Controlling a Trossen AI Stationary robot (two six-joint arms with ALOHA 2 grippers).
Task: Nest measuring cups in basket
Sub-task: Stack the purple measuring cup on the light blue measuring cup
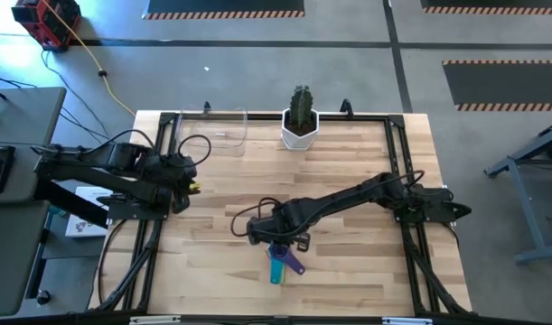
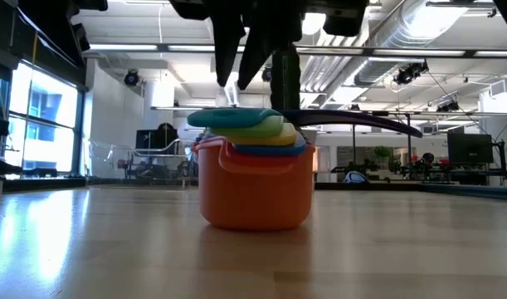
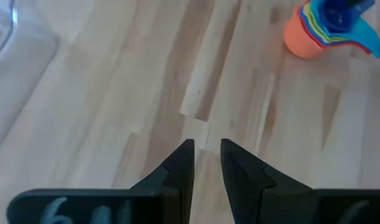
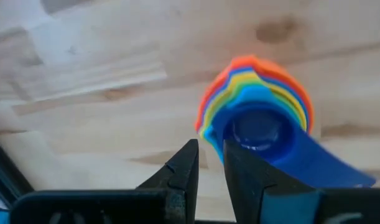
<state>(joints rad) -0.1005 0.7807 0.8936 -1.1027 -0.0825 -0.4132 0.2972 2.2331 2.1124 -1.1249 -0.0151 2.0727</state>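
Note:
The measuring cups (image 2: 253, 187) stand nested in one stack on the table's near middle. The orange cup is outermost with its base on the wood, and a blue cup (image 4: 258, 127) is innermost. A purple handle (image 2: 377, 123) and a teal one (image 1: 276, 271) stick out. My right gripper (image 4: 209, 149) hovers close over the stack's edge, open by a narrow gap with nothing between its fingers. My left gripper (image 3: 207, 146) waits above bare wood at the table's left, slightly open and empty. The clear basket (image 1: 223, 128) rests at the far edge.
A white pot with a cactus (image 1: 300, 126) stands at the far edge, right of the basket. Black frame rails (image 1: 397, 153) run along the table's sides. Bare wood lies between the stack and the basket.

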